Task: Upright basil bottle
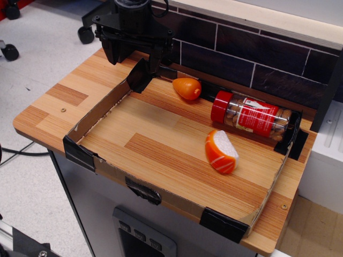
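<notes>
The basil bottle [253,118] lies on its side at the far right of the walled wooden area, red cap pointing left, base near the right corner. My gripper [134,58] hangs above the far left corner of the area, well left of the bottle. Its black fingers [113,52] stand apart and hold nothing.
An orange egg-shaped toy [187,88] lies by the back wall, left of the bottle's cap. An orange-and-white salmon sushi toy [221,151] sits just in front of the bottle. A low cardboard rim [96,112] with black tape borders the wooden table [59,101]. A dark tiled wall [257,53] stands behind.
</notes>
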Controlling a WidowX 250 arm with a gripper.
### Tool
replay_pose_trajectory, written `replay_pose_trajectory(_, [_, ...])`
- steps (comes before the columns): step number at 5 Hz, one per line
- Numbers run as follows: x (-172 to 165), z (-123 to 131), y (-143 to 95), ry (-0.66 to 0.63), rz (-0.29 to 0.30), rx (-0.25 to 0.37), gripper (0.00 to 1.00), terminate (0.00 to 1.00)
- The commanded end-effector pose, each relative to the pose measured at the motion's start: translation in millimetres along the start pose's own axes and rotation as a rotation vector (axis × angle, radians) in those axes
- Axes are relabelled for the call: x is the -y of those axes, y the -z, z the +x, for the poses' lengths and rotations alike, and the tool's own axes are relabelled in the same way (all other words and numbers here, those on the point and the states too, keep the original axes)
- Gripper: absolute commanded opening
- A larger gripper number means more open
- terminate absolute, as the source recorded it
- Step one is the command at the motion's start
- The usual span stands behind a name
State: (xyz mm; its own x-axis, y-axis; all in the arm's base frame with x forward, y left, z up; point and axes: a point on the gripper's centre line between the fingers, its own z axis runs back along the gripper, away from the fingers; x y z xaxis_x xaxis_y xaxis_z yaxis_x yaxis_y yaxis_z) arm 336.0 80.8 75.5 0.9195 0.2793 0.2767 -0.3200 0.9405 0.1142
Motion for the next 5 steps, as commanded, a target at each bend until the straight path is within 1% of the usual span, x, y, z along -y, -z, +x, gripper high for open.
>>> replay_pose_trajectory(1, [0, 0, 0, 0.0, 0.0, 0.0, 1.0, 0.0])
replay_pose_trajectory(2, [2, -2, -8, 0.236, -0.063, 0.062, 1.0, 0.0])
replay_pose_trajectory(3, [17, 6, -16, 0.448, -0.196, 0.154, 1.0, 0.0])
replay_pose_trajectory(4, [36, 12, -21, 0.697, -0.239, 0.176, 1.0, 0.0])
replay_pose_trajectory(5, [61, 14, -26, 0.942, -0.336, 0.034, 1.0, 0.0])
